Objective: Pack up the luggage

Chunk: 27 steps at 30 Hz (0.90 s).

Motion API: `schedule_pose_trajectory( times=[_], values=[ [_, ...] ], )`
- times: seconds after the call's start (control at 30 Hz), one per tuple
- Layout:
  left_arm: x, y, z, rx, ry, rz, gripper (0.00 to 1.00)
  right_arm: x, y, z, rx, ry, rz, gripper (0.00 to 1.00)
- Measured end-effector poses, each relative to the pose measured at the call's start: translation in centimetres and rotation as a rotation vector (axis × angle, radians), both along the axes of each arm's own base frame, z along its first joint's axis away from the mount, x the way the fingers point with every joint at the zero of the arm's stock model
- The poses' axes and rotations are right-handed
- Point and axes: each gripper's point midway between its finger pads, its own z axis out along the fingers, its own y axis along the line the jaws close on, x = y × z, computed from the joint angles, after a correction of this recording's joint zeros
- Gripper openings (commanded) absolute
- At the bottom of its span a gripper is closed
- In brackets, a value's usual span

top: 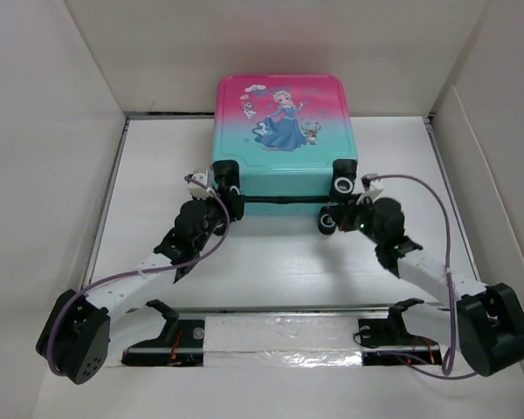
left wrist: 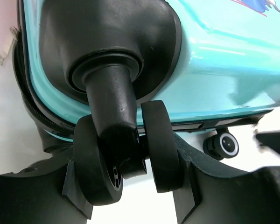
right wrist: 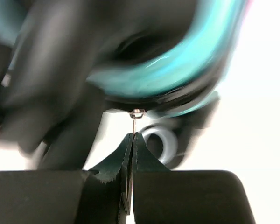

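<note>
At twelve o'clock on the white table (top: 271, 262) lies the luggage (top: 284, 131), closed and flat. Its princess print faces up, pink at the far edge fading to teal at the near edge, where the black wheels (top: 342, 183) stick out. Toward seven o'clock of the case, the left fingers (top: 220, 202) clamp a black twin wheel (left wrist: 159, 149), one finger pressed against each outer disc. The caster's stem (left wrist: 114, 102) rises from between the discs into its housing (left wrist: 107, 37) on the teal shell. Toward five o'clock, the right fingers (right wrist: 132, 142) are pinched fully together on a thin metal zip pull (right wrist: 134, 125), which hangs from a small ring (right wrist: 137, 113) at the case's dark seam.
</note>
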Motion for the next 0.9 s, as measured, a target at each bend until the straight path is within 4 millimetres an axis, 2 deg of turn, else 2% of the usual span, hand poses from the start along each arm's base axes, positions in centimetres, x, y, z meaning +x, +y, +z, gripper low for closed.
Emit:
schedule_pose_trajectory(
  times=[0.1,0.23,0.37,0.5,0.67,0.73,0.9],
  values=[
    [-0.3,-0.8,-0.5,-0.027,0.028,-0.002,0.00,-1.7,3.8,-1.7,0.015,-0.092,-0.002,0.00],
    [0.2,-1.8,-0.4,-0.113,0.044,-0.002,0.00,-1.5,7.0,-1.8,0.048,-0.181,-0.096,0.00],
    [0.0,-3.8,-0.2,-0.198,0.078,-0.074,0.00,-1.0,9.7,-1.8,0.056,-0.194,-0.114,0.00],
    [-0.9,-6.4,0.5,-0.284,0.139,-0.179,0.00,-1.0,13.4,-0.9,0.056,-0.199,-0.029,0.00],
    [-2.8,-8.9,1.2,-0.368,0.243,-0.297,0.00,-2.3,20.5,-0.6,0.090,-0.179,0.193,0.00],
    [-3.1,-9.1,1.4,-0.392,0.269,-0.300,0.00,-2.7,22.4,-0.7,0.111,-0.173,0.250,0.00],
    [-1.8,-7.4,2.3,-0.422,0.248,-0.213,0.00,-1.5,25.3,-0.2,0.205,-0.206,0.281,0.00]
  ],
)
